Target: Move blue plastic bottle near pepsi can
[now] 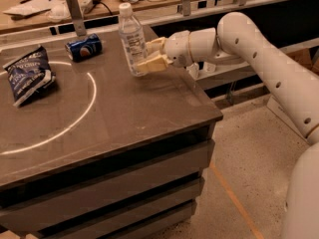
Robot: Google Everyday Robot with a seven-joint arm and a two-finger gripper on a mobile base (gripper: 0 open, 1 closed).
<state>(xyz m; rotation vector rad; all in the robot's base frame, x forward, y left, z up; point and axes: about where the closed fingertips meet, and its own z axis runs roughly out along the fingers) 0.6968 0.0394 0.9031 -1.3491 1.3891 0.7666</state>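
Observation:
The blue plastic bottle (pixel 131 38) is clear with a white cap and a pale label. It stands upright, lifted or just above the table's far right part. My gripper (pixel 148 57) is shut on its lower body from the right, with tan fingers (pixel 153 63) on either side. The pepsi can (pixel 83 47) lies on its side near the table's far edge, to the left of the bottle and apart from it.
A dark blue chip bag (pixel 28 73) lies at the left of the grey table (pixel 129 118), across a white circle line. A metal post (pixel 75 13) stands behind the can. The table's right edge is just below my arm.

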